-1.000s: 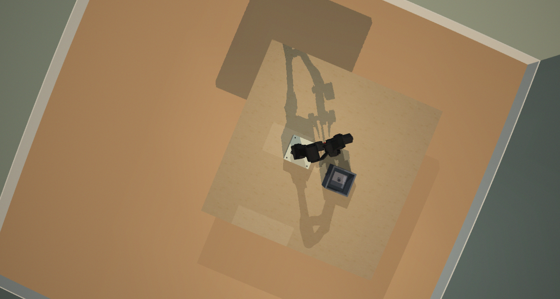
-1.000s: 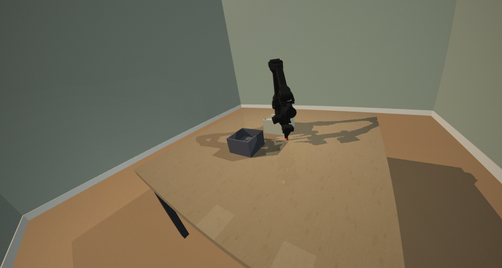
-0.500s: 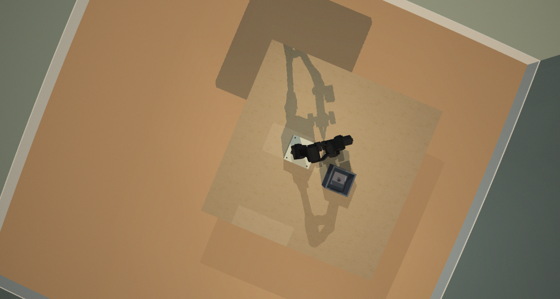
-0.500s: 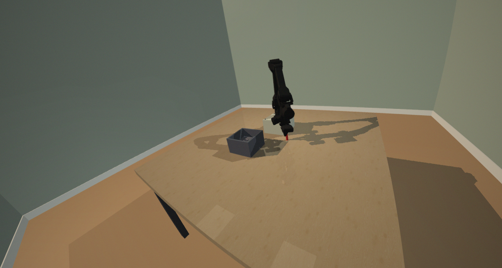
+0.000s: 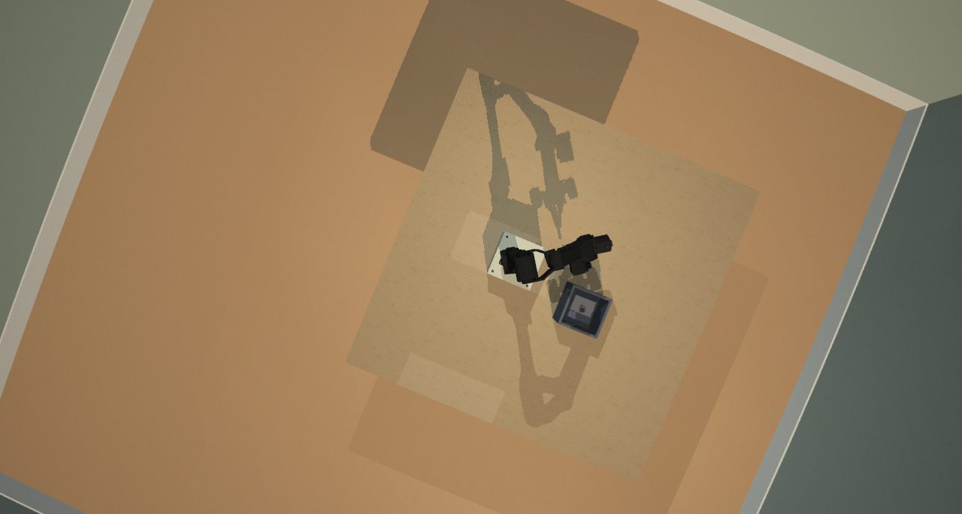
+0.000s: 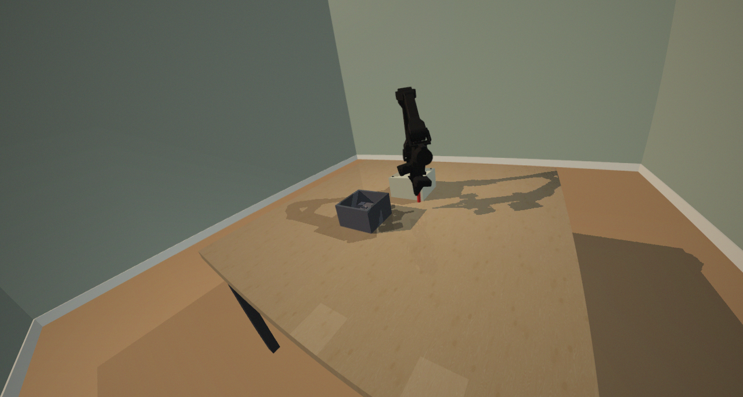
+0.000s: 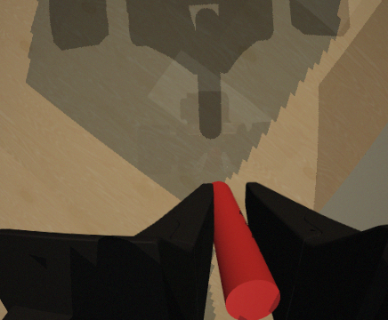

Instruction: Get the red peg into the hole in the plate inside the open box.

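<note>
My gripper [image 6: 417,192] [image 7: 229,194] is shut on the red peg [image 6: 418,198] [image 7: 243,253]. The peg is upright in the exterior view, its lower end below the fingers and seemingly a little above the table; in the wrist view it leans slightly between the fingers. The arm hides it in the top view. The open dark blue-grey box [image 5: 559,307] [image 6: 353,217] stands on the table beside the gripper. The plate [image 5: 590,303] at its bottom shows a small round hole [image 5: 582,308] near its middle. The gripper is outside the box.
The white base block [image 5: 497,270] [image 6: 402,187] stands close behind the gripper in the exterior view. The tan table [image 5: 416,322] [image 6: 467,291] carries box and block. Arm shadows fall across it.
</note>
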You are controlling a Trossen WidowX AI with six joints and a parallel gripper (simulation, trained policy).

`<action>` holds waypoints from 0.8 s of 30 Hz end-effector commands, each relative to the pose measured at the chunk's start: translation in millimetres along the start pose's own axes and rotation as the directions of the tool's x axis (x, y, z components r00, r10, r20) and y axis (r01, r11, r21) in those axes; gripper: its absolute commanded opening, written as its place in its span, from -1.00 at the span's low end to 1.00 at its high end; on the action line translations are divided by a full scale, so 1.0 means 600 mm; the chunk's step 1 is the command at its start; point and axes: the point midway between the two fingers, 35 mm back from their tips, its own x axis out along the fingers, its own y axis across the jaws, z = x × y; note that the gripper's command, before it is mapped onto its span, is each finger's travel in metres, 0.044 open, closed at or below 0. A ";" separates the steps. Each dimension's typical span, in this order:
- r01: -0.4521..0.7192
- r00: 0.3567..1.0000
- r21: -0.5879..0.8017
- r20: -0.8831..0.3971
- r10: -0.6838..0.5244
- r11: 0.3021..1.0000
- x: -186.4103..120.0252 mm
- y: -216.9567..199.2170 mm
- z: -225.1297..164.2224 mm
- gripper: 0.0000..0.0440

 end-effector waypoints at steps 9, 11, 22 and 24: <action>-0.054 0.995 -0.052 0.082 0.058 0.997 -0.071 0.031 0.062 -1.00; -0.060 0.994 -0.053 0.092 0.064 0.997 -0.083 0.036 0.074 -1.00; -0.078 0.988 -0.028 0.132 0.081 0.997 -0.126 0.051 0.151 -1.00; -0.077 0.988 -0.014 0.132 0.078 0.997 -0.127 0.049 0.166 -1.00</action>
